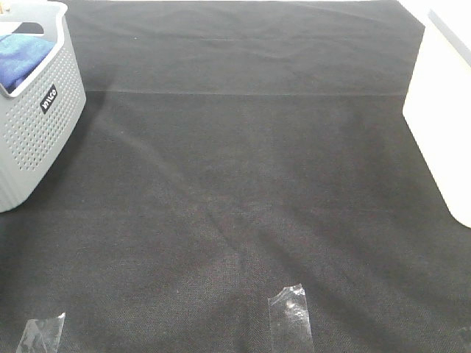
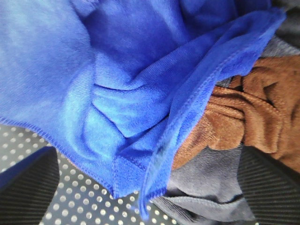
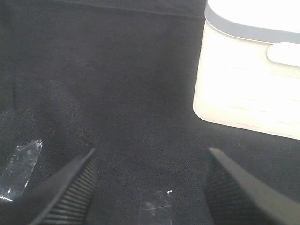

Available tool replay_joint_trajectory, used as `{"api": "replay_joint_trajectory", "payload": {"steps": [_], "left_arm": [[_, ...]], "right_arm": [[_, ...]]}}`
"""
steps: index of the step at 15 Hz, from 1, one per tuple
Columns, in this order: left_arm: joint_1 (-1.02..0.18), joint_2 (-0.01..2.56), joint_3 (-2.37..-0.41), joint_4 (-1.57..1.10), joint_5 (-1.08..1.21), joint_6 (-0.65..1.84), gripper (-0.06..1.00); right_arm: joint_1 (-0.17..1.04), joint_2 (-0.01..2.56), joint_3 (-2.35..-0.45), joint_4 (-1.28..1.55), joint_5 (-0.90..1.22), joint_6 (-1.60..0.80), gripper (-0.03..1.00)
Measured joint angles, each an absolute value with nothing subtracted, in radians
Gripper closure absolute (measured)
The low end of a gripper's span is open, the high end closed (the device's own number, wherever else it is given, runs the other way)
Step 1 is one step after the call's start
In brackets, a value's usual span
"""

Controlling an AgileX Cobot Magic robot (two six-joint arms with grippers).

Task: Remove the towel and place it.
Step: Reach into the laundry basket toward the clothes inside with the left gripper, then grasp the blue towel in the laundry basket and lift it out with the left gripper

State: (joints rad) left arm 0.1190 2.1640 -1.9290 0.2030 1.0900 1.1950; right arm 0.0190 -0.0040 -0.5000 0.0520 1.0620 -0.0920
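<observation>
The royal-blue towel [image 1: 22, 55] lies crumpled in the grey perforated basket [image 1: 37, 140] at the table's far left. Neither gripper shows in the exterior high view. The left wrist view looks from close range at the towel [image 2: 122, 79], its stitched edge folded over a brown cloth [image 2: 253, 117] and a grey cloth [image 2: 201, 187]. My left gripper [image 2: 150, 197] stands open just over the towel, one finger on each side, gripping nothing. My right gripper [image 3: 152, 197] hangs open and empty over the black table cover.
A white container [image 1: 441, 125] stands at the right edge, also in the right wrist view [image 3: 248, 89]. Clear tape strips [image 1: 291, 316] [image 1: 40, 334] are stuck on the black cover near the front. The basket's perforated wall [image 2: 79, 197] shows beneath the towel.
</observation>
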Motion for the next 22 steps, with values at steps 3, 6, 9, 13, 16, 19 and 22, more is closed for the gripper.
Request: {"api": "replay_joint_trajectory", "payload": {"steps": [3,6,9,13,16,19,22], "left_arm": [[0.122,2.205,-1.929,0.211,1.080,1.204,-0.04],[0.130,2.222,-1.929,0.211,1.080,1.204,-0.03],[0.130,2.221,-1.929,0.210,1.095,1.203,0.24],[0.130,2.220,-1.929,0.251,1.096,1.081,0.91],[0.130,2.217,-1.929,0.276,1.097,0.966,0.94],[0.130,2.217,-1.930,0.261,1.120,0.945,0.94],[0.130,2.170,-1.979,0.236,1.193,0.921,0.94]], "right_arm": [[0.019,-0.004,-0.500,0.052,1.062,-0.092,0.31],[0.019,-0.004,-0.500,0.052,1.062,-0.092,0.31],[0.019,-0.004,-0.500,0.052,1.062,-0.092,0.31],[0.019,-0.004,-0.500,0.052,1.062,-0.092,0.31],[0.019,-0.004,-0.500,0.052,1.062,-0.092,0.31],[0.019,-0.004,-0.500,0.052,1.062,-0.092,0.31],[0.019,-0.004,-0.500,0.052,1.062,-0.092,0.31]]}}
